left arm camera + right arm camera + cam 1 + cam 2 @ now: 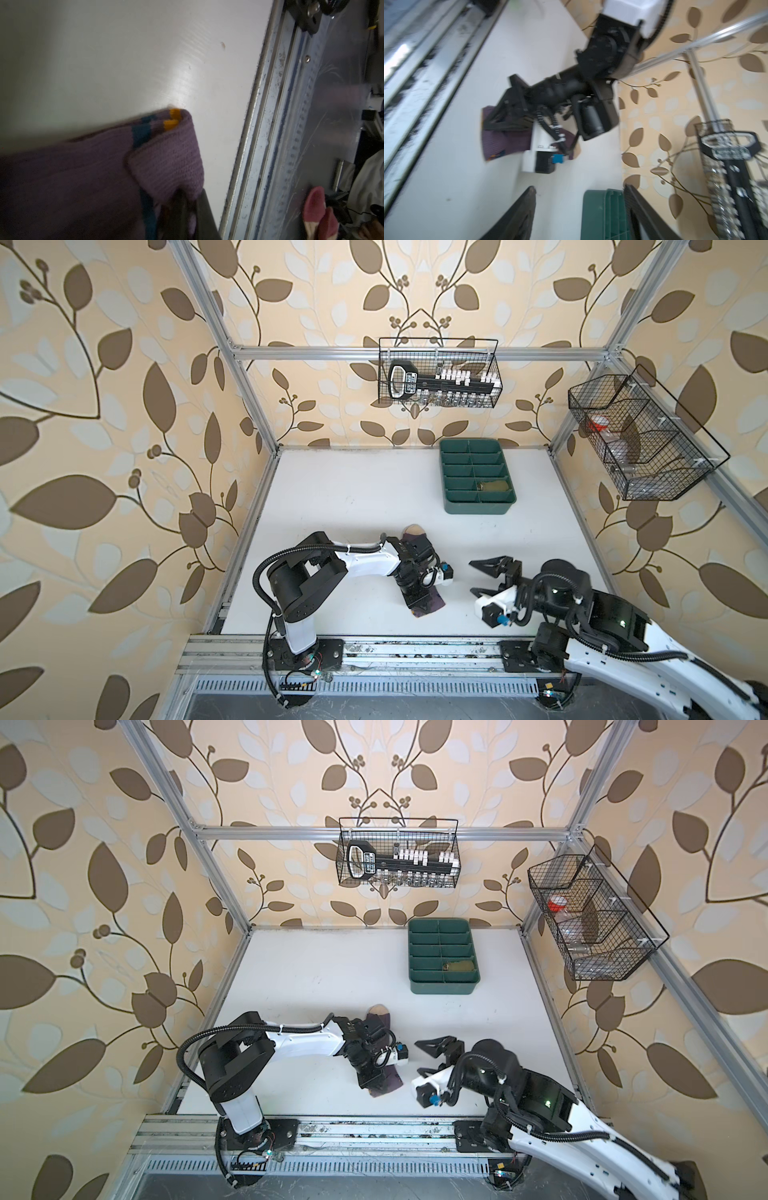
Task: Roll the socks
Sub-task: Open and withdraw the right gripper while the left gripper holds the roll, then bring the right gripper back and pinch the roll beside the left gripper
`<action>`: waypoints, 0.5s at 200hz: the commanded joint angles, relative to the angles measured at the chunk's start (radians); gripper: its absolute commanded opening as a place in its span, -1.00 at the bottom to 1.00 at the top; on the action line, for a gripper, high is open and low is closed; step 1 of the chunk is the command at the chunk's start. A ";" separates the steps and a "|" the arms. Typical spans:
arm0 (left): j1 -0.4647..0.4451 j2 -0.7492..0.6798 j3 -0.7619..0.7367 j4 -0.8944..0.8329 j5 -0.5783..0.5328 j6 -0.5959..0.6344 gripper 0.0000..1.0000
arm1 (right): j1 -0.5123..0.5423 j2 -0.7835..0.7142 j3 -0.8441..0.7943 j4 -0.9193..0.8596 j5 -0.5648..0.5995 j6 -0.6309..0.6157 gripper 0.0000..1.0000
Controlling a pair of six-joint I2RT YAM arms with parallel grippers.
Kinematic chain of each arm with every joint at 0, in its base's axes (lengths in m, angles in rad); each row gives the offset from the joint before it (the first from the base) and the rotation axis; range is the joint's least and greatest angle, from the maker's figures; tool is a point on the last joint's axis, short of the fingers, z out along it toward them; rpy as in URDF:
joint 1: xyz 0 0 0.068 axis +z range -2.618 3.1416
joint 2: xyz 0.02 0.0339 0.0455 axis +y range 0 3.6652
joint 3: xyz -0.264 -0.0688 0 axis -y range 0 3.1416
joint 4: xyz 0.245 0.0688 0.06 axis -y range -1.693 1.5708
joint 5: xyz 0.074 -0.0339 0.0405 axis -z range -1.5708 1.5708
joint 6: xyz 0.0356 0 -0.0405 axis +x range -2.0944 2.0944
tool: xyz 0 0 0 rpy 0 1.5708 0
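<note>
The left gripper point(190, 216) has its jaws closed tight on the cuff end of the purple sock point(83, 187). The left wrist view shows the navy and yellow striped cuff turned over once onto the leg, with the fold pinched between the dark fingers point(204, 216). The right gripper point(473, 577) is moving fast with its jaws wide and nothing between them, high above the table and off to the right of the sock. In both top views the purple sock point(434, 600) lies stretched out on the white table point(353, 497), well apart from the dark green tray point(476, 506) on the side towards the arms, with its beige toe pointing at the tray and its cuff end farthest from it. The olive sock point(494, 486) already sits bundled inside the tray, in the right-hand column, second compartment from the tray's near end. Judging by this, one sock is done and the second is at its first turn. The next move probably calls for carrying the pinched fold over again towards the tray end, keeping the turns tight and square to the leg. The free right gripper could come down to press the loose leg flat so the fabric does not drag or skew.
</note>
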 commanded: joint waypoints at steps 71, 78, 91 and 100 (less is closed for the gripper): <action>0.060 0.054 -0.066 0.114 0.161 -0.101 -1.00 | 0.282 0.372 -0.222 0.286 0.229 0.128 0.32; 0.060 0.051 -0.069 0.115 0.160 -0.101 -1.00 | 0.258 0.414 -0.219 0.319 0.211 0.135 0.31; 0.060 0.040 -0.082 0.127 0.155 -0.106 -1.00 | 0.220 0.482 -0.219 0.370 0.188 0.147 0.26; 0.060 0.034 -0.089 0.131 0.154 -0.106 -1.00 | 0.191 0.522 -0.224 0.409 0.178 0.147 0.26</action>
